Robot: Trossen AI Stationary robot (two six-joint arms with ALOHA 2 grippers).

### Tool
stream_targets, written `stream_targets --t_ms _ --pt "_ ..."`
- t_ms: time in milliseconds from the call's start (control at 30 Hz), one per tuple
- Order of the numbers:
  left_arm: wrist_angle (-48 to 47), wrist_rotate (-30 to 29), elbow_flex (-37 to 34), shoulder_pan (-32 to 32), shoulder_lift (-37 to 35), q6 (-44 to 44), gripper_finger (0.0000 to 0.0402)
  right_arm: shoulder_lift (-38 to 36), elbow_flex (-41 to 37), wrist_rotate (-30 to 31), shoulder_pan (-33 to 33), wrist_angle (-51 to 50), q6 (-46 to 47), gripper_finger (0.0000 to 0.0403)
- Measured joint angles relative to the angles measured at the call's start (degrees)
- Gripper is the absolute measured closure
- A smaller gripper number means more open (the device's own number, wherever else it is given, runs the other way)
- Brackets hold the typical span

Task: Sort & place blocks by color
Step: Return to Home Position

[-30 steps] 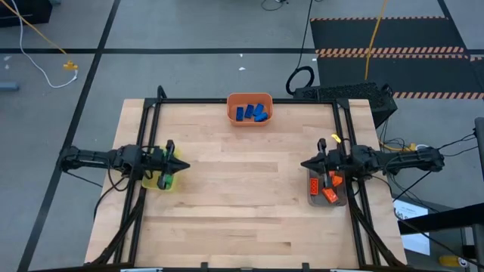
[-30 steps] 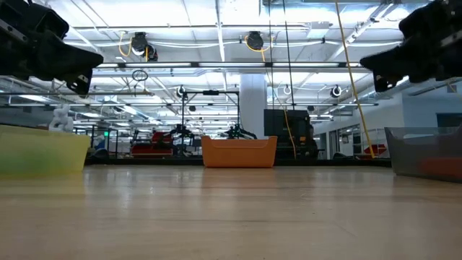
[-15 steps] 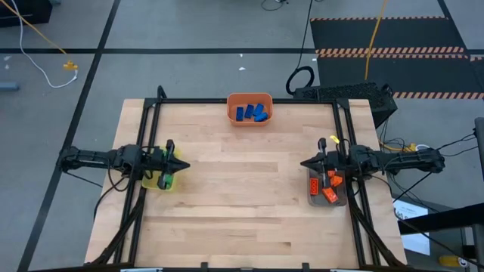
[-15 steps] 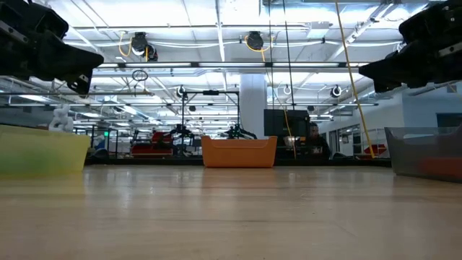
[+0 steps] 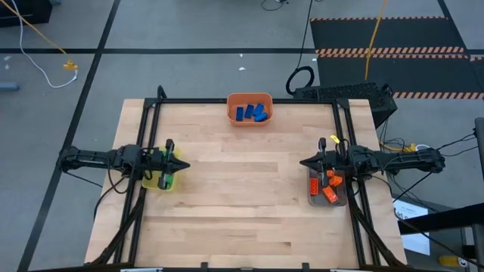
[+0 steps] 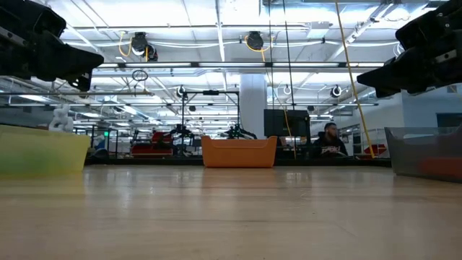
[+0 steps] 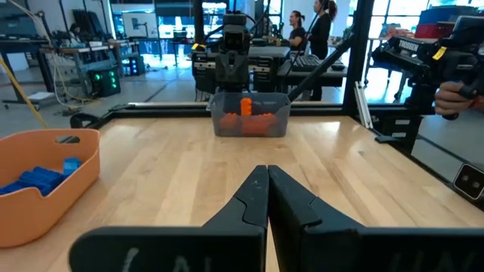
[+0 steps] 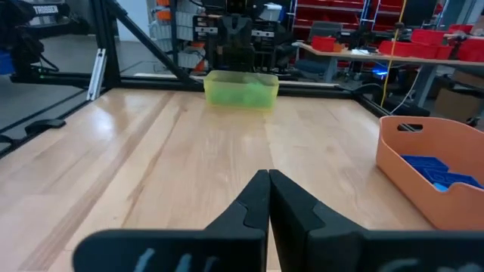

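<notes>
The near half of the pale wood-plank table (image 5: 242, 223) lies bare inside its black frame (image 5: 197, 100). Midway back at the left edge, the left gripper (image 5: 182, 164) hangs above the yellow bin (image 5: 151, 184), fingers pressed together and holding nothing. Green blocks (image 5: 165, 180) lie in that bin. Opposite, at the right edge, the right gripper (image 5: 303, 163) hangs above the grey bin (image 5: 340, 202), its fingers likewise closed on nothing, with orange blocks (image 5: 326, 190) in the bin below. Centred at the far edge, the orange bin (image 5: 230, 108) holds blue blocks (image 5: 250, 113). Beyond the table lie grey floor (image 5: 189, 30), a black hazard-striped mat (image 5: 386, 34) at far right and a yellow cable (image 5: 374, 38). The low view shows a bright workshop hall where a person (image 6: 330, 139) sits.
</notes>
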Motion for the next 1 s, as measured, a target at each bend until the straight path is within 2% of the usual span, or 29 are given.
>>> stream_targets --t_ms 467,667,1000 --pt "0.1 0.0 0.0 0.0 0.0 2.7 0.0398 0.0 0.0 0.0 0.0 -0.1 0.7 0.0403" --pt "0.1 -0.1 0.0 0.0 0.0 6.6 0.0398 0.0 0.0 0.0 0.0 -0.1 0.7 0.0403" --pt "0.2 -0.1 0.0 0.0 0.0 3.9 0.0398 0.0 0.0 0.0 0.0 -0.1 0.8 0.0403"
